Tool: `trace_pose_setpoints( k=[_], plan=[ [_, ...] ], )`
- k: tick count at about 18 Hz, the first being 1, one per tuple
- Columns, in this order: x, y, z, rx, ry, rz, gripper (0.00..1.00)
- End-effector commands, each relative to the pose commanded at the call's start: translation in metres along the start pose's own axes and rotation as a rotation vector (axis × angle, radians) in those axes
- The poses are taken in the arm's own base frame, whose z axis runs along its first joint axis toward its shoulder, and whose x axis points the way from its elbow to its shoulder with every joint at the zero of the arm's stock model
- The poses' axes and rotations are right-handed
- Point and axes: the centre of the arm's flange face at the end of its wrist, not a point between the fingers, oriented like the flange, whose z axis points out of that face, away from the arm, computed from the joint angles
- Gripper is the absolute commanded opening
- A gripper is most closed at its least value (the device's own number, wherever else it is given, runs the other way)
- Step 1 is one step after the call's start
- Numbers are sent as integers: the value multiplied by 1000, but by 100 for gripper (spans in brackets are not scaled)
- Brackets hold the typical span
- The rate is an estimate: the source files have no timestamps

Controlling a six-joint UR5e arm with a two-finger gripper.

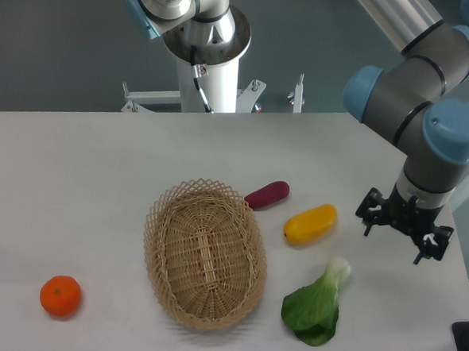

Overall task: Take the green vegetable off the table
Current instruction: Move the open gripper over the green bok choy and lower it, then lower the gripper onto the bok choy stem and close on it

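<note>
The green vegetable (316, 305) lies on the white table (75, 182) at the front right, dark leaves toward the front and its pale stem pointing up-right. My gripper (398, 236) hangs above the table to the right of the vegetable's stem end and a little behind it. Its black fingers (370, 216) stand apart and hold nothing. The gripper does not touch the vegetable.
A yellow oblong vegetable (310, 224) lies just behind the green one, and a dark purple-red one (267, 195) lies behind that. A wicker basket (204, 253) sits left of them. An orange fruit (60, 295) is at the front left. The table's right edge is near the gripper.
</note>
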Motion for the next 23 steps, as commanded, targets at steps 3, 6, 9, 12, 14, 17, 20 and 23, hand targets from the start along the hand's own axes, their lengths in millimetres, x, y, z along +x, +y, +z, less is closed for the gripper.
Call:
trace_pose_setpoints(
  k=[3,6,9,12,14,17,20,23],
  plan=[
    [21,-26,19,37,69,-10,100],
    [26,-32,42,28,100,-2,100],
    [23,-34,53,23,101,2,100],
    [19,-34,63,29,88,21,100],
    [19,-39,82,16,89,31,100],
    [21,-37,94,-61,68,43,100],
    [20,-37,99,-107,51,52,100],
    [18,-38,103,-108,50,52,100]
  ],
)
